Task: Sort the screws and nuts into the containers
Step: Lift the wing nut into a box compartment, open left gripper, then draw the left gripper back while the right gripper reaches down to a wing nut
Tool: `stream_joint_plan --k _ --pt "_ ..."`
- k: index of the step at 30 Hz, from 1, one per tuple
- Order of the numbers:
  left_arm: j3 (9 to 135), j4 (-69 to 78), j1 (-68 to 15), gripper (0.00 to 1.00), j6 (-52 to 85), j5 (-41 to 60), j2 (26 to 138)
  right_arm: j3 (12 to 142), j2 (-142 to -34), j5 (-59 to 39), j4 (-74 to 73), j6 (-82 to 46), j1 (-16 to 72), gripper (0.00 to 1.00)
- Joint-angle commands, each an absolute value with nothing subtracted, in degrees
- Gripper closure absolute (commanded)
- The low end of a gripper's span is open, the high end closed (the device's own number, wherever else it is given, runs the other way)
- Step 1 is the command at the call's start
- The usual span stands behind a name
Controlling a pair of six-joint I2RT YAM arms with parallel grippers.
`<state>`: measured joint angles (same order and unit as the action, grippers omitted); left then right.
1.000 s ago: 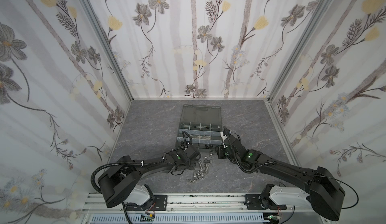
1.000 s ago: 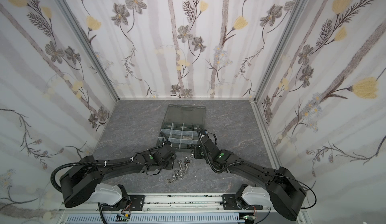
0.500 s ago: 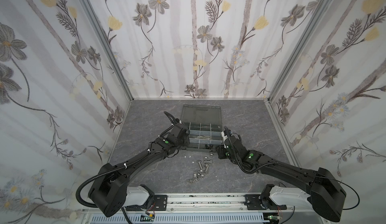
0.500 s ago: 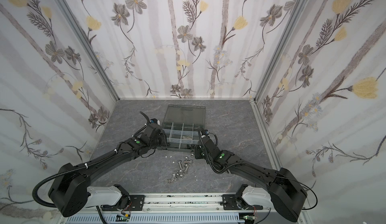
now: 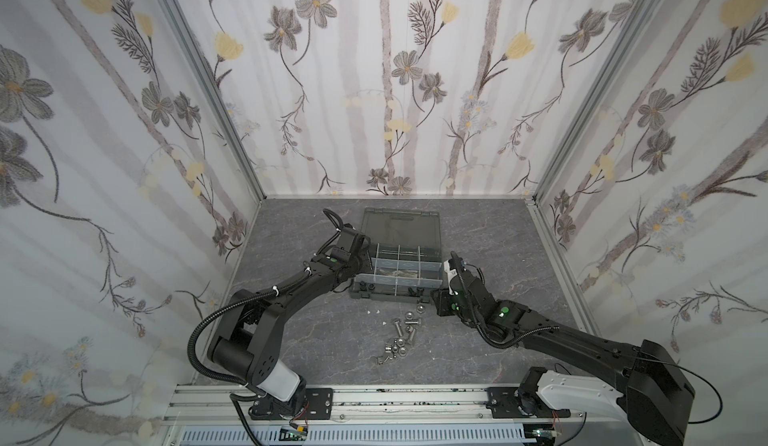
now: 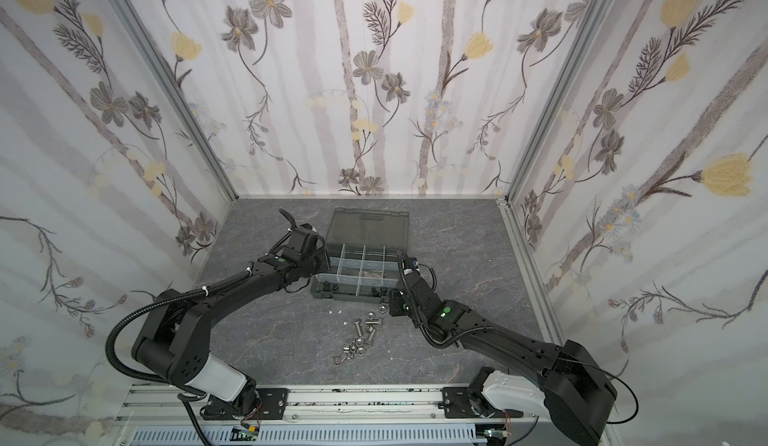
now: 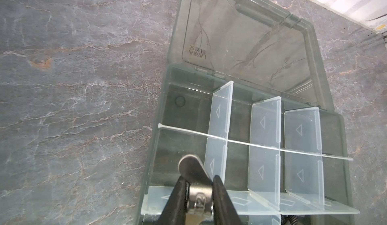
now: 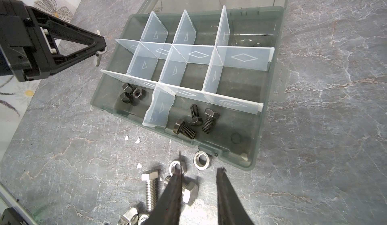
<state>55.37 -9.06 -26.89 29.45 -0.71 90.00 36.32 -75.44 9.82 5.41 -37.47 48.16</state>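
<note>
The left pincer pinches a silver screw over the left-hand end of the open organiser case. The right pincer hangs spread above loose silver screws and nuts on the table, just before the case.

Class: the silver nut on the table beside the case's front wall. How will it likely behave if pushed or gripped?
The silver nut lies flat, so a push would probably slide it, not roll it. Shiny, smooth metal: it may slip from a pinch. The case wall close by could cramp a grip.
</note>
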Motion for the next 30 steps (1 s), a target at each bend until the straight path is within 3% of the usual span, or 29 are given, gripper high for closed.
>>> stream_joint_plan --k 1,4,30 --pt "55.7 -7.2 -26.8 0.64 29.6 0.7 90.6 36.3 -75.2 11.2 4.7 -38.5 48.2 0.70" --pt "55.0 -6.9 -26.8 0.56 29.9 0.8 90.1 36.5 -75.2 11.3 4.8 -38.5 48.2 0.70" --pt "46.1 -6.2 -26.3 0.49 33.2 -0.3 77.6 37.0 -77.9 9.2 6.0 -37.7 48.8 0.70"
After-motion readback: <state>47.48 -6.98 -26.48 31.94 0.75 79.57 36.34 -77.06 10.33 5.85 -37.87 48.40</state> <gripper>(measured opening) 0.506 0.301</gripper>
